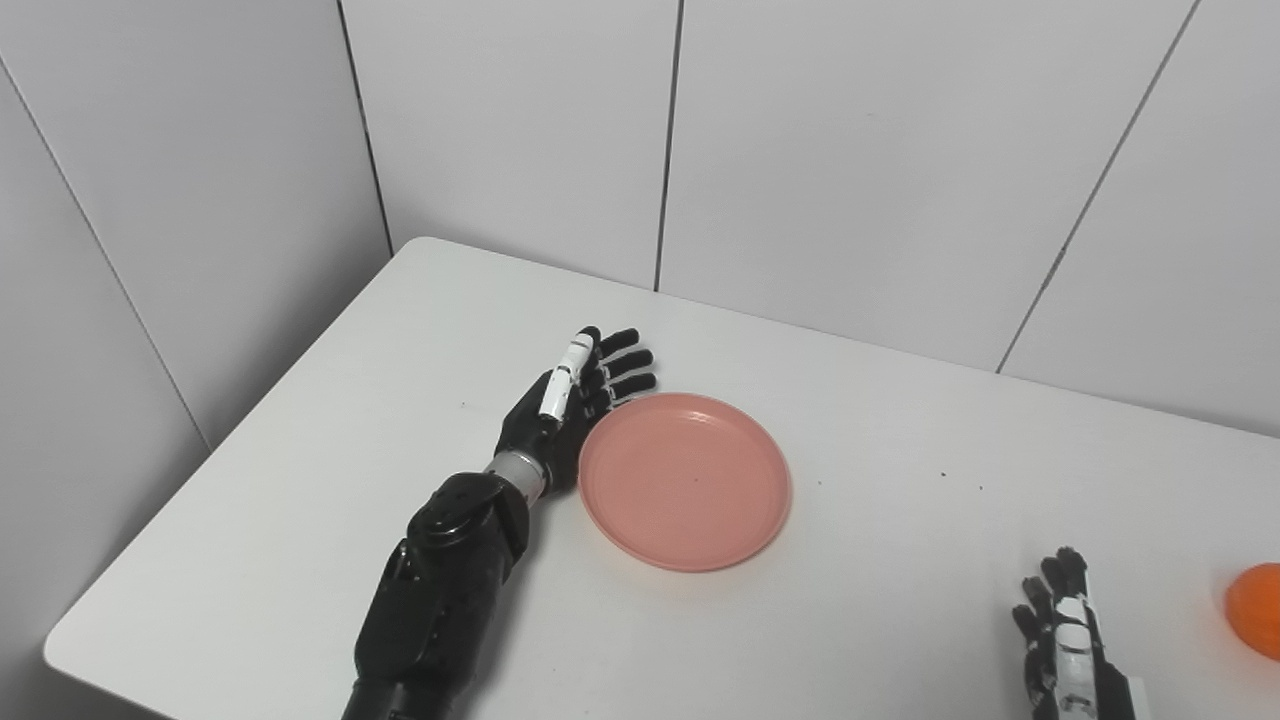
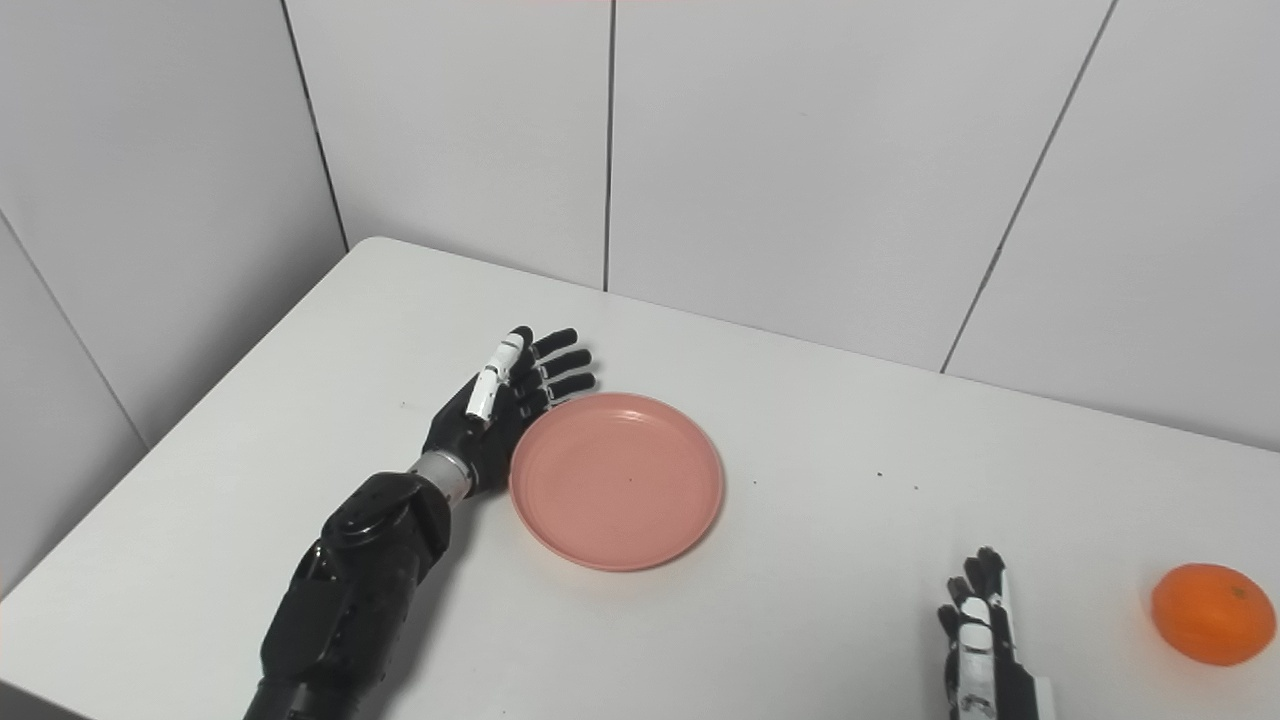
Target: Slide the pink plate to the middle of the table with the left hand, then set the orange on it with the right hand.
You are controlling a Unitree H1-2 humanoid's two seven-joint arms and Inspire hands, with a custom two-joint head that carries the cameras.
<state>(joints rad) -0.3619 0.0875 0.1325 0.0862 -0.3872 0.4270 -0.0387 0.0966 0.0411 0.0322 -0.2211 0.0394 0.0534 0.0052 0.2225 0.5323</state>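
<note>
A: Two hands are in view. The left hand (image 1: 565,415) stands on edge on the white counter (image 1: 300,500), palm turned toward the pink plate (image 1: 686,480), its fingers (image 1: 625,365) stretched out straight and a little apart, holding nothing. It sits right against the plate's left rim, with the fingertips reaching past the far-left curve.

B: Actually touching the rim?

A: It looks like contact along the palm side, but the hand hides the join, so I can't be certain.

B: And the other one?

A: The right hand (image 2: 978,640) is low at the near edge, fingers pointing up and spread, empty. It is well apart from the plate, and the orange (image 2: 1212,613) lies on the counter further to its right, not touching it.

B: Anything between them?

A: Bare counter lies between hand and fruit, and between hand and plate. The plate is flat and holds nothing. White wall panels (image 1: 900,150) with dark seams stand behind.

B: Do the two views differ?

A: The right eye view shows the whole orange; in the left eye view the picture's right edge cuts it to a part.
</note>
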